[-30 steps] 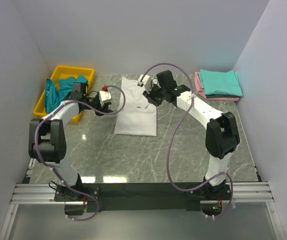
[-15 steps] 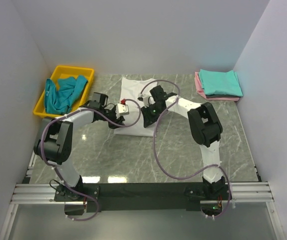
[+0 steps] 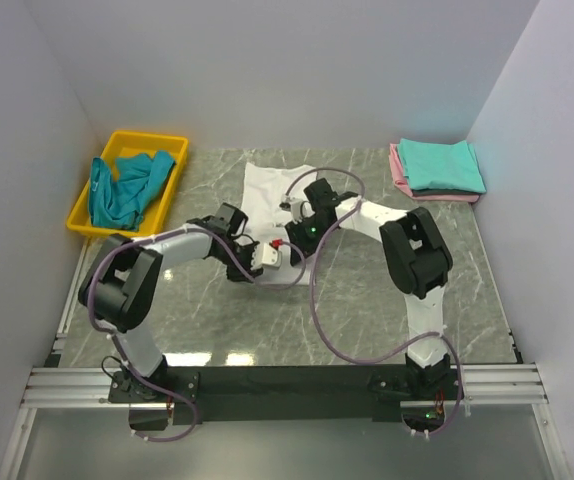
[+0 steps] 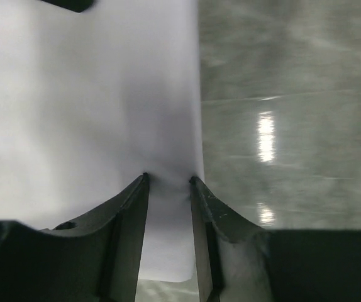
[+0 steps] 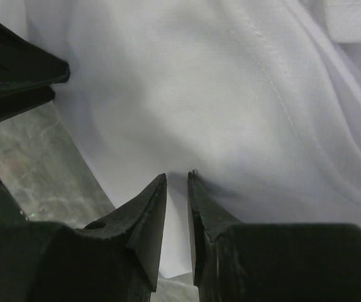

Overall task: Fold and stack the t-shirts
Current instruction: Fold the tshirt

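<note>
A white t-shirt (image 3: 267,190) lies flat in the middle of the table, and its near edge is under both grippers. My left gripper (image 3: 265,258) is at the shirt's near left corner. In the left wrist view the gripper (image 4: 168,179) has white fabric (image 4: 92,107) running between its fingers. My right gripper (image 3: 292,240) is just right of the left one. In the right wrist view the gripper (image 5: 177,174) is nearly closed on a pinch of white fabric (image 5: 231,94). A teal shirt (image 3: 122,190) lies crumpled in the tray. A folded teal shirt (image 3: 445,165) lies on a folded pink shirt (image 3: 399,175).
The yellow tray (image 3: 147,138) stands at the back left. The folded stack is at the back right corner. Grey walls close in the back and both sides. Bare marble table (image 3: 367,300) lies in front of the shirt. Cables loop over the arms.
Both grippers have moved from the middle of the white shirt toward its near edge and closer together. The shirt lies a little nearer the front than before.
</note>
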Action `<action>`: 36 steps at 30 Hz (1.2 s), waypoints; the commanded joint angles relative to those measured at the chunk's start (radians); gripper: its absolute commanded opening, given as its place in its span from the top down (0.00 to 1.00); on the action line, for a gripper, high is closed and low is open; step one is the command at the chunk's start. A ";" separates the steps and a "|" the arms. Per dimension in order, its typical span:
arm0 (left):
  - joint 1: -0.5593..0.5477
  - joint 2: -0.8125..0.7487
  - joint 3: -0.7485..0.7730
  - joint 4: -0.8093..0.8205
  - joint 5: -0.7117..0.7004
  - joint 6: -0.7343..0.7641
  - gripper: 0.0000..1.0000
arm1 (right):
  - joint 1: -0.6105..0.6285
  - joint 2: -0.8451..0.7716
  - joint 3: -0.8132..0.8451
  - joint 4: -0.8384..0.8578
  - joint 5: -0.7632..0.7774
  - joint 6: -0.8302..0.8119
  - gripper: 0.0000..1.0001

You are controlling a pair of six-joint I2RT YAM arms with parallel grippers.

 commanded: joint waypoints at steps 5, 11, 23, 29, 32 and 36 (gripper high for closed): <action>-0.133 -0.164 -0.139 -0.110 0.056 -0.114 0.61 | 0.027 -0.149 -0.201 -0.078 0.022 -0.063 0.70; -0.089 -0.317 -0.116 -0.184 0.114 -0.220 0.55 | 0.023 -0.475 -0.373 -0.089 -0.016 -0.141 0.61; -0.033 -0.702 -0.444 0.115 0.052 -0.224 0.45 | 0.194 -0.885 -0.716 0.149 0.402 -0.445 0.45; -0.099 -0.716 -0.569 0.266 0.001 -0.198 0.45 | 0.334 -0.918 -0.868 0.340 0.509 -0.551 0.47; -0.128 -0.695 -0.590 0.292 -0.013 -0.194 0.46 | 0.372 -0.896 -0.910 0.401 0.529 -0.594 0.48; -0.139 -0.667 -0.599 0.296 -0.017 -0.175 0.47 | 0.383 -0.875 -0.936 0.448 0.555 -0.620 0.48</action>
